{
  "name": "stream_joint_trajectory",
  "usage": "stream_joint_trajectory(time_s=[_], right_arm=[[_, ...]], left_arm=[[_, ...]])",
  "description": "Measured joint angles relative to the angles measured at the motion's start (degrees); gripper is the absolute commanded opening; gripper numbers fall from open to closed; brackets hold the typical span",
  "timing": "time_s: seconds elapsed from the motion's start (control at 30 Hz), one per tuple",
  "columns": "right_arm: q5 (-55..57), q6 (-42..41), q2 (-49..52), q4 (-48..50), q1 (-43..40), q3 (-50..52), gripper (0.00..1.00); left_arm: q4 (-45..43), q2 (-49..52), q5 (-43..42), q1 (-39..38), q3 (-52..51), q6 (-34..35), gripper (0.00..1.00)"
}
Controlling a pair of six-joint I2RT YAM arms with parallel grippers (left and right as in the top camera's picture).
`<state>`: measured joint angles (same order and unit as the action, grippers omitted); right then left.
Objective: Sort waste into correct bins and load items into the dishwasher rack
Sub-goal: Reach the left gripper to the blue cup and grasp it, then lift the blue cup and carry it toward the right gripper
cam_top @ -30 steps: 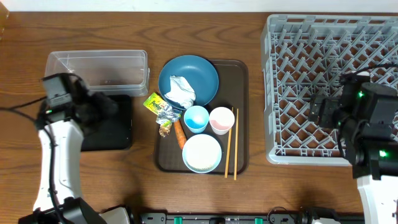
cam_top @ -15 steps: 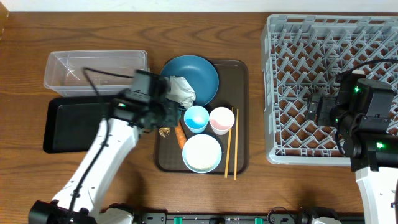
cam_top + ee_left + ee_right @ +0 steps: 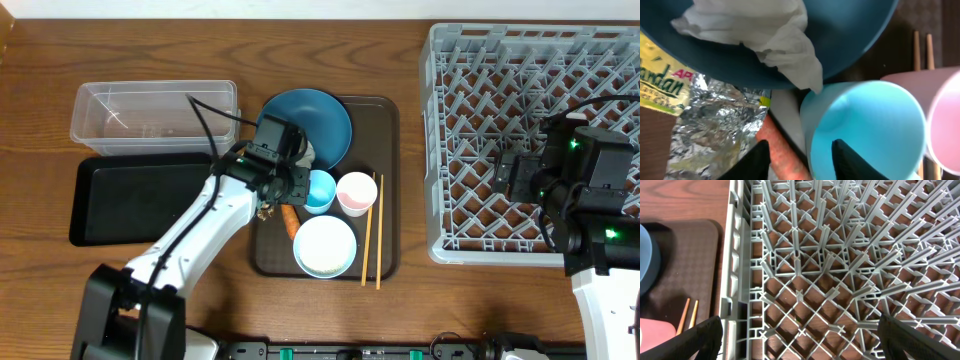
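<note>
The serving tray [image 3: 384, 130] lies mid-table, with the tub [image 3: 130, 120] and, before it, the shallow tray [image 3: 120, 210] on its left, and the rack [image 3: 436, 150] on its right. On the serving tray the large bowl [image 3: 325, 115] stands at the back with the tissue [image 3: 765, 30] in it. Before it stand the first cup [image 3: 322, 192] and, to its right, the second cup [image 3: 356, 192], and the smaller bowl [image 3: 324, 246] stands in front. The chopsticks [image 3: 366, 235] lie along the right edge, and the carrot stick [image 3: 290, 220] lies left of the first cup, with the wrapper [image 3: 715, 125] further left.

The brown serving tray [image 3: 378, 130], finely textured, carries a dark blue bowl [image 3: 325, 115] with a white tissue [image 3: 765, 30], a light blue cup [image 3: 865, 125], a pink cup [image 3: 356, 192], a white bowl [image 3: 324, 246], pale wooden chopsticks [image 3: 372, 230] and an orange stick [image 3: 290, 220]. At the tray's left edge the foil wrapper [image 3: 715, 120] is crinkled silver, with a yellow-green panel lettered in dark green and red. Left of it are a clear tub [image 3: 150, 115] and a black tray [image 3: 130, 200], and right of it is a grey rack [image 3: 480, 100] with a criss-cross lattice, all on a reddish-brown, wood-grained table [image 3: 320, 40].
</note>
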<state>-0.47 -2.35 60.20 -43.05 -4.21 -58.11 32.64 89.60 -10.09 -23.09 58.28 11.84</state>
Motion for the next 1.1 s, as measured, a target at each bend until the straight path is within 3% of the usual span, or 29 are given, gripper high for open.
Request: stream_joint_trajectory(time_s=[0.47,0.6,0.7,1.1], right_arm=[[0.0,0.0,0.0,0.0,0.0,0.0,0.96],[0.0,0.0,0.0,0.0,0.0,0.0,0.96],[0.0,0.0,0.0,-0.02,0.0,0.0,0.96],[0.0,0.0,0.0,-0.04,0.0,0.0,0.97]], left_arm=[[-1.88,2.34,-0.02,0.0,0.0,-0.04,0.27],[-2.03,3.87,-0.02,0.0,0.0,0.15,0.19],[-3.32,4.0,-0.07,0.0,0.04,0.07,0.07],[-2.99,3.69,-0.02,0.26,0.04,0.09,0.06]])
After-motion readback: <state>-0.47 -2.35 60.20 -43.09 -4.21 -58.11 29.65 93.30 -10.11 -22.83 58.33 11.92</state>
